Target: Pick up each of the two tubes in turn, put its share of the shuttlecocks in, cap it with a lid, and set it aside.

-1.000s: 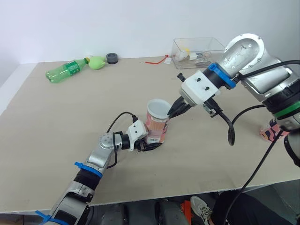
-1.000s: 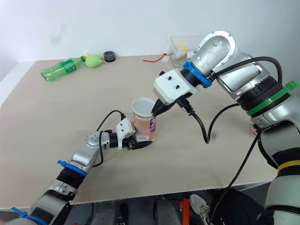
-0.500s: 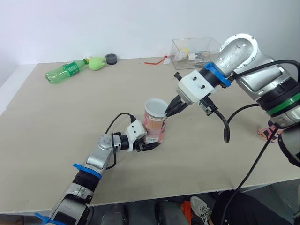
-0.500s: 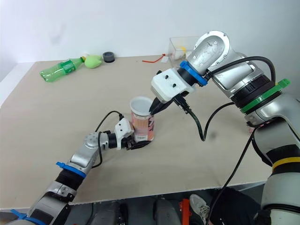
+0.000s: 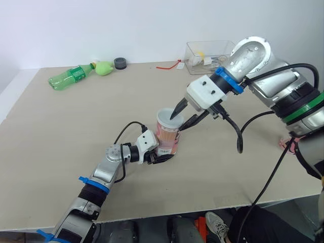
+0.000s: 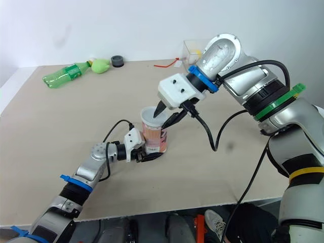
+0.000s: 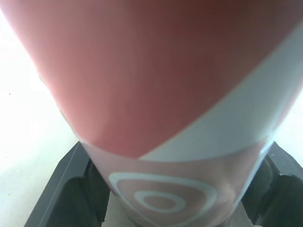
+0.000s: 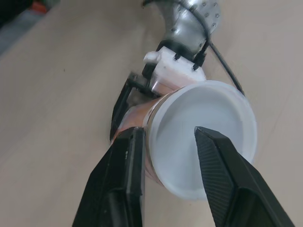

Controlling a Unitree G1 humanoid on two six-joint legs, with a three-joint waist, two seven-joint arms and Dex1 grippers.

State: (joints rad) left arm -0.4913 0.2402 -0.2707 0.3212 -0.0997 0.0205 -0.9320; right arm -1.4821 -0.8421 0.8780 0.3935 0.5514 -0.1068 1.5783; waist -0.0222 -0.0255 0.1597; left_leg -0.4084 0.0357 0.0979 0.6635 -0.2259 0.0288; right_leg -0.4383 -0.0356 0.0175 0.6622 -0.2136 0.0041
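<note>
1. Left tool [image 5: 161, 154] is clamped on the base of the tube [image 5: 168, 139], which stands upright on the surface [image 5: 76, 131] (my reading: steadied for capping).
2. Right tool [image 5: 182, 117] hovers with fingers apart astride the white lid [image 8: 203, 137] on the tube's top, probably seating it.
3. Count: one tube, one lid.
4. Far edge: one green bottle [image 5: 71, 76], one clear box [image 5: 215, 55].

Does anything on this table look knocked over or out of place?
Only the green bottle lies on its side at the far left of the table. The tube stands roughly upright in the left claw, its white lid looks level, and the right claw is open over it.
</note>
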